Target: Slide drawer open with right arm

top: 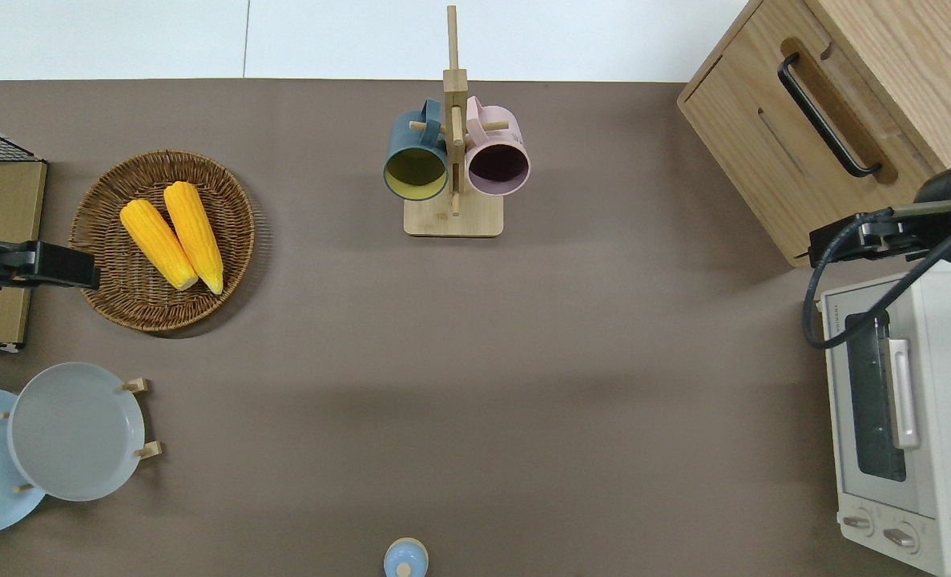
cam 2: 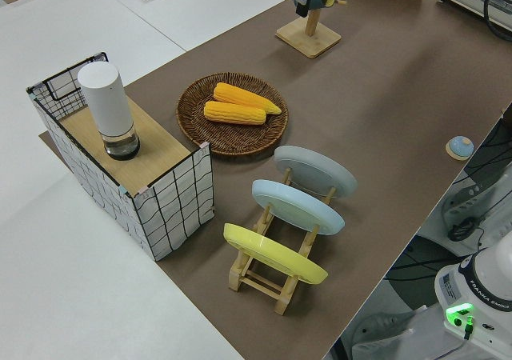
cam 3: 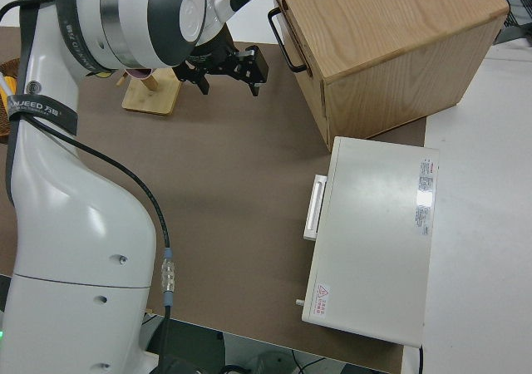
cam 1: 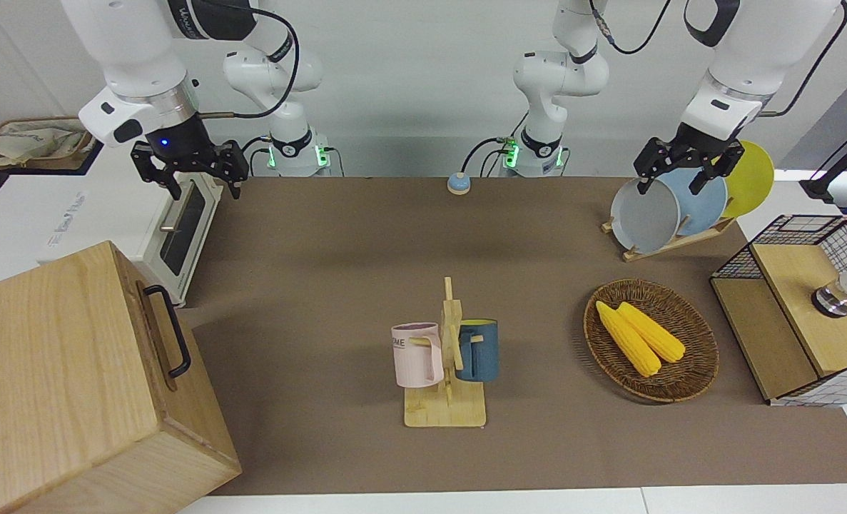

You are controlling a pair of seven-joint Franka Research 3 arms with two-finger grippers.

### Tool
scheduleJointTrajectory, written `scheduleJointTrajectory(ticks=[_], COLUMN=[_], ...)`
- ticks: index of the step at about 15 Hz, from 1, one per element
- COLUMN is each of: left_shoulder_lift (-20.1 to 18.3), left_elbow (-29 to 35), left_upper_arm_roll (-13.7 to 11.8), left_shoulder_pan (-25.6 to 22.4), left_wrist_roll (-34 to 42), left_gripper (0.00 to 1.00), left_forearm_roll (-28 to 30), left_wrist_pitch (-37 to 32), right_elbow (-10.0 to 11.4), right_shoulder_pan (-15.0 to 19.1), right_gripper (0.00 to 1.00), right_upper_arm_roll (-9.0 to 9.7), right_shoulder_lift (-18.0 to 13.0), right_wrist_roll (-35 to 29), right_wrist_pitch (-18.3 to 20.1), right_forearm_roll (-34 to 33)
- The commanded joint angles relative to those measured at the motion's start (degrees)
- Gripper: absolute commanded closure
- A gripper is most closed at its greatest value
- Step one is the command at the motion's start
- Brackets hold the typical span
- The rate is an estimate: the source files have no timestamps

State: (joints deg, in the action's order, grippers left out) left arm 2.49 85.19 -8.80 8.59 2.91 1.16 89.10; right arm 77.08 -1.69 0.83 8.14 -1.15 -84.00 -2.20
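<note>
The drawer (cam 1: 153,335) is the shallow light-wood front at the top of the big wood cabinet (cam 1: 59,378), at the right arm's end of the table. It looks shut, flush with the cabinet. Its black bar handle (cam 1: 170,332) also shows in the overhead view (top: 828,116) and the right side view (cam 3: 287,37). My right gripper (cam 1: 204,189), blue light on its wrist, hangs open in the air with nothing between its fingers. In the right side view the right gripper (cam 3: 230,83) is clear of the handle. My left arm is parked, and its left gripper (cam 1: 671,187) is open.
A white toaster oven (cam 1: 180,221) stands beside the cabinet, nearer to the robots. A mug rack (cam 1: 446,357) stands mid-table. A wicker basket (cam 1: 701,357) with corn, a plate rack (cam 1: 669,207) and a wire-mesh wood box (cam 1: 801,307) stand toward the left arm's end.
</note>
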Motion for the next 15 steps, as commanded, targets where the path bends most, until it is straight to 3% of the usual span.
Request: scheduleJointTrajectory(ticks=[1,11,15], left_shoulder_lift=[0.76,0.76,0.76], left_elbow=[-1.17,-1.17,-1.17], left_upper_arm_roll=[-0.95,-0.95,-0.95], left_shoulder_pan=[0.99,0.99,0.99], left_wrist_roll=[0.43,0.43,0.43], left_gripper=[0.0,0.0,0.0], left_forearm_roll=[-0.72,-0.63,-0.71], left_wrist_pitch=[0.02,0.02,0.02], right_elbow=[-1.41,-1.49,-1.49], right_shoulder_pan=[1.16,1.78,0.47], right_gripper=[0.009,0.011,0.013], right_upper_arm_roll=[0.22,0.31,0.13], right_shoulder_lift=[1.61,1.53,1.62], right_wrist_roll=[0.86,0.18,0.36], right_wrist_pitch=[0.86,0.95,0.86], right_forearm_roll=[0.63,1.41,-0.08])
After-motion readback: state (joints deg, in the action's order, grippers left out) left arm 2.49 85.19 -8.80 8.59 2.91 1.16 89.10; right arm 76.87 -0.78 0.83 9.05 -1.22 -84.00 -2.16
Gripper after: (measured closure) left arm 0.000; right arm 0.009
